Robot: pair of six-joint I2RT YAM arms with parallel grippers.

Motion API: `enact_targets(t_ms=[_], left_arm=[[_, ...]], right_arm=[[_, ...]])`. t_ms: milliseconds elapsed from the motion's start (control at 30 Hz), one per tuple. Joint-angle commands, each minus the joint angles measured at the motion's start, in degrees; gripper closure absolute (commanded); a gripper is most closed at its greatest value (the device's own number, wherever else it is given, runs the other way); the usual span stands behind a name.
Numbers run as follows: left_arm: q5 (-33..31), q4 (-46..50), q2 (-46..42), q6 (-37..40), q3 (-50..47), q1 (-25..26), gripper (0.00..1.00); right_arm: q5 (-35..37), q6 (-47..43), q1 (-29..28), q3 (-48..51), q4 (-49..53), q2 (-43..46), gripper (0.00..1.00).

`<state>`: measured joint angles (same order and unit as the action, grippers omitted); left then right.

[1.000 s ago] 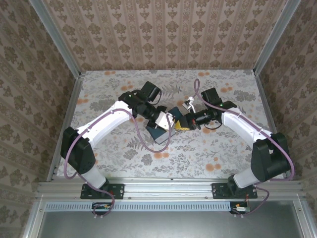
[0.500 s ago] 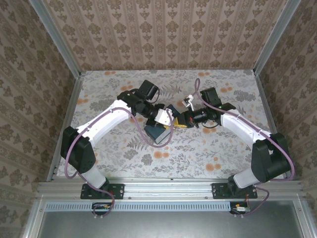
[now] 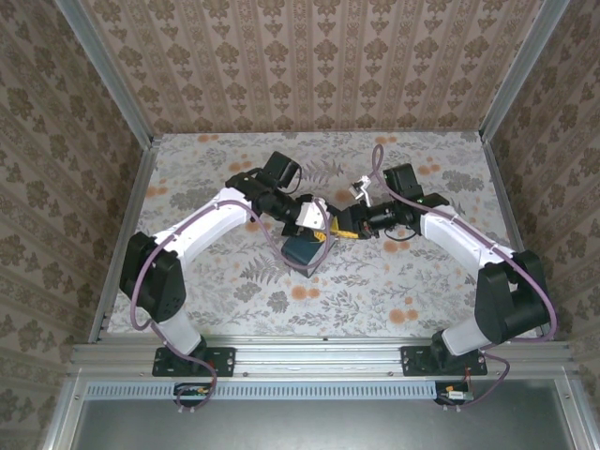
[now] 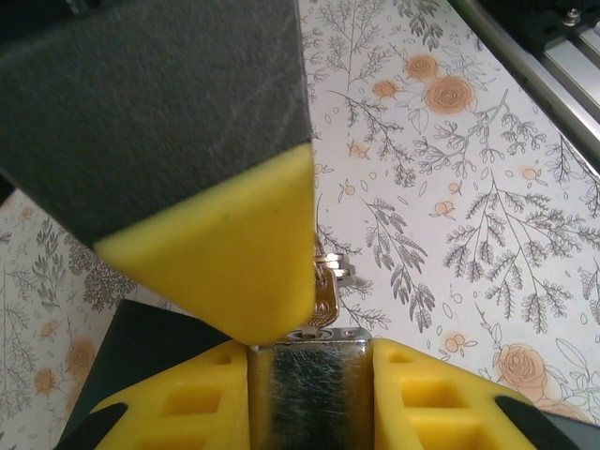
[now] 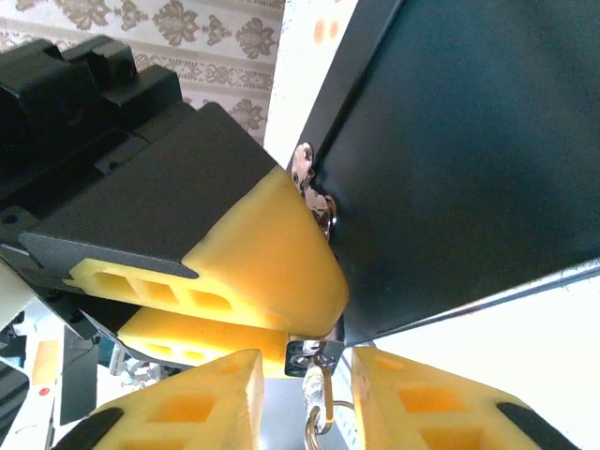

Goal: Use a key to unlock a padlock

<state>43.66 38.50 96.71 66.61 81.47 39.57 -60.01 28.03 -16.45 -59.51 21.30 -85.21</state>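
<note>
The left end effector (image 4: pixel 309 361) is clenching the padlock (image 4: pixel 306 398) between its yellow pads, with the lock's lower part running off frame. The key (image 5: pixel 319 401) is sitting between the fingers of the right end effector (image 5: pixel 306 367), just at the padlock's top; whether they are pinching it, I cannot tell

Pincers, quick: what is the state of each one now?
Left pincer: closed on the padlock.
Right pincer: partly open, with the key between its fingers.

Bright even light, blurred close-ups
</note>
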Motion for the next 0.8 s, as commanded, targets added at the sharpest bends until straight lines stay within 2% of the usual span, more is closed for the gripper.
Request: enact_targets(t_ms=[0, 133, 233, 300, 400, 500, 633, 767], left_arm=[[5.17, -2.42, -0.54, -1.89, -0.26, -0.71, 0.98], [6.00, -1.76, -0.27, -2.89, 0.08, -2.09, 0.98], [7.51, -0.11, 0.18, -3.82, 0.67, -3.17, 0.98], [7.99, 0.83, 0.74, -5.14, 1.43, -3.54, 0.97], [8.76, 1.38, 1.29, -6.54, 1.93, -3.88, 0.97], [9.00, 1.58, 1.22, -7.57, 2.16, -4.07, 0.97], [9.68, 1.74, 0.60, -8.04, 1.81, -4.19, 0.98], [10.17, 1.58, 0.04, -8.32, 1.21, -4.24, 0.98]], right_arm=[[-0.64, -3.73, 1.42, -1.54, 3.10, 0.71, 0.66], [1.05, -7.56, 4.16, -2.03, 7.54, 2.48, 0.60], [3.35, -10.22, 5.00, -0.75, 5.99, 4.98, 0.60], [5.06, -10.23, 5.04, 2.36, -2.14, 8.68, 0.60], [8.82, -12.06, 3.98, 9.17, -19.87, 13.75, 0.60], [8.63, -20.13, 2.54, 10.88, -24.27, 15.20, 0.61], [8.76, -34.56, -1.37, 10.34, -20.67, 15.18, 0.63], [7.13, -40.36, -1.87, 11.37, -21.98, 14.32, 0.60]])
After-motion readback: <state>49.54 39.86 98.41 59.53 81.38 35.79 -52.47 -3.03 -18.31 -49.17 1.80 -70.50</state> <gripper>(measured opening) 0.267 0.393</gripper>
